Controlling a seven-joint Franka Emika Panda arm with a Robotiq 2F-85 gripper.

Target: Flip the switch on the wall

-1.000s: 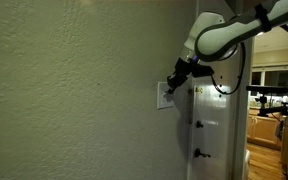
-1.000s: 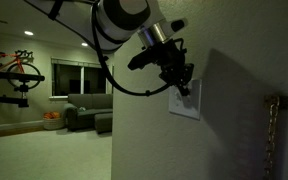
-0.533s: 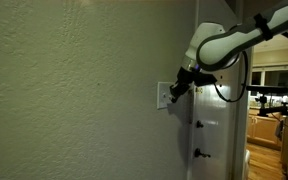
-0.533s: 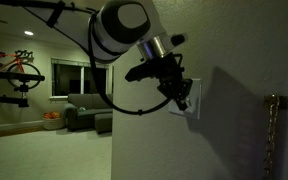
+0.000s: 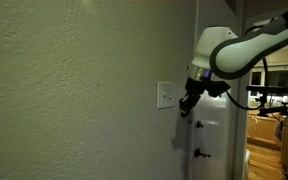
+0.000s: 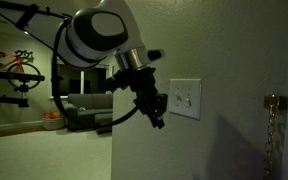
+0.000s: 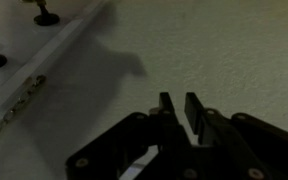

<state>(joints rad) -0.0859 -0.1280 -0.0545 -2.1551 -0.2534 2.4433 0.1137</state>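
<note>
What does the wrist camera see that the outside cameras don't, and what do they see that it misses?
Only the wrist view shows the claw from right behind, its fingers nearly together. Only the exterior views show the switch, the big white arm and a sofa. Both kinds of view show the bumpy wall, the claw, the door knobs and the chain.

All views dim and grainy. In the wrist view my gripper (image 7: 179, 100) is a soft black silhouette; its shadow (image 7: 119, 65) falls on the wall (image 7: 234, 50) toward 11 o'clock.
</note>
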